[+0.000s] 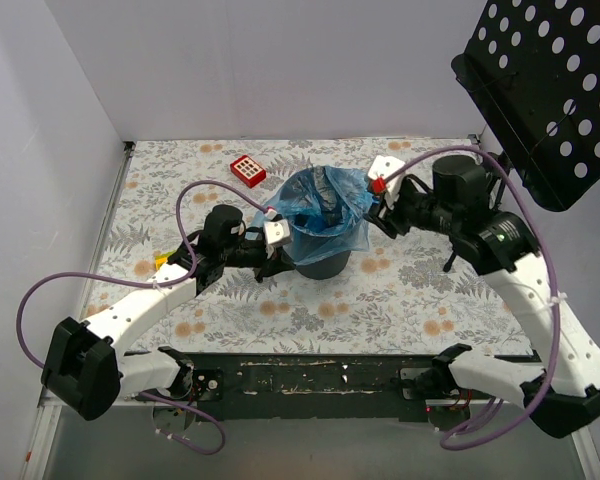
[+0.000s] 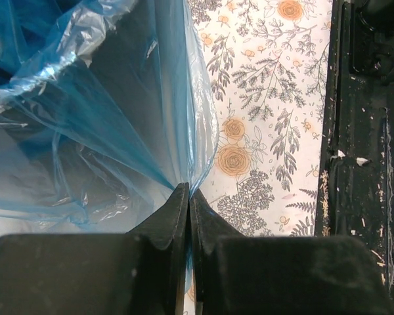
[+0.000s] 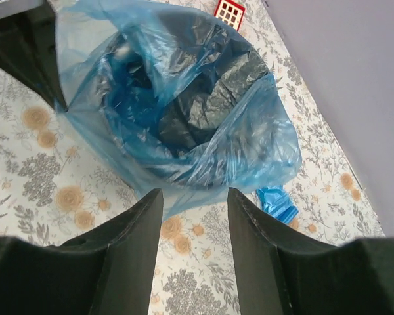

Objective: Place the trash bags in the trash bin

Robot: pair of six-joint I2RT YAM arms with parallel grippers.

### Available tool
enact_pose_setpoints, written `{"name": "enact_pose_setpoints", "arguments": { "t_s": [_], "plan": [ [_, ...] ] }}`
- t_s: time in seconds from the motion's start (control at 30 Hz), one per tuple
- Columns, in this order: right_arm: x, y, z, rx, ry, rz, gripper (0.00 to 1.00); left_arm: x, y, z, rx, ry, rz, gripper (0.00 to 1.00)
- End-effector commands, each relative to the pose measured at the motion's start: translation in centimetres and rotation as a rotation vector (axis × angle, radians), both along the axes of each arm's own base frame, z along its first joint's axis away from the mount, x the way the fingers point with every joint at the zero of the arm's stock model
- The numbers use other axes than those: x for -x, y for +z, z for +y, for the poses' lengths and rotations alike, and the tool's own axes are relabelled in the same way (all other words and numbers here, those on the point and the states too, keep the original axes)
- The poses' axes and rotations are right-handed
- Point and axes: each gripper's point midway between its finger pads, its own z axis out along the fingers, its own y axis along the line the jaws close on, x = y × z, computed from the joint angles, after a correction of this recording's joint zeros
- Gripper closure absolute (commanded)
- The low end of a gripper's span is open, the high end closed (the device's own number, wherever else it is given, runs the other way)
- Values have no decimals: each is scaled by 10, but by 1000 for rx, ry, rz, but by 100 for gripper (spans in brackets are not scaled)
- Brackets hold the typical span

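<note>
A spread blue trash bag [image 1: 320,200] is draped over the mouth of the dark trash bin [image 1: 325,266] at the table's middle. My left gripper [image 1: 278,236] sits at the bin's left side, shut on the bag's edge; in the left wrist view the film [image 2: 118,118] is pinched between the closed fingertips of that gripper [image 2: 187,190]. My right gripper [image 1: 380,195] hovers at the bag's right edge, open and holding nothing. In the right wrist view this gripper [image 3: 195,191] stands just short of the bag [image 3: 184,98]. A small folded blue trash bag [image 3: 276,202] lies on the table beside the bin.
A red-and-white tile [image 1: 247,170] lies behind the bin to its left. A small yellow block [image 1: 163,262] sits by the left arm. A black perforated music stand [image 1: 550,90] overhangs the back right corner. White walls enclose the floral table [image 1: 410,300].
</note>
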Motion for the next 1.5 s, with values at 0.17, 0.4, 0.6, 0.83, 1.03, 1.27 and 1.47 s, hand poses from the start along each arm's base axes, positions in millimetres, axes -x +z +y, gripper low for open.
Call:
{"name": "enact_pose_setpoints", "arguments": {
  "t_s": [0.17, 0.4, 0.6, 0.83, 1.03, 1.27, 1.47],
  "plan": [
    [-98, -7, 40, 63, -247, -95, 48, -6, 14, 3, 25, 41, -47, 100],
    [-94, -26, 62, 195, -254, -120, 45, -6, 14, 5, 23, 53, -52, 100],
    [-108, -37, 43, 330, -359, -189, 48, -9, 19, 3, 30, 57, -66, 100],
    [-104, -57, 38, 379, -364, -136, 52, -10, 18, 3, 32, 58, -65, 100],
    [-112, -43, 30, 373, -410, -189, 79, -10, 18, 4, 30, 66, -65, 100],
    [-138, -40, -2, 376, -497, -158, 99, -10, 14, 5, 24, 74, -66, 100],
    [-165, -57, -39, 334, -574, -79, 99, -14, 16, 3, 31, 73, -71, 100]
  ]
}}
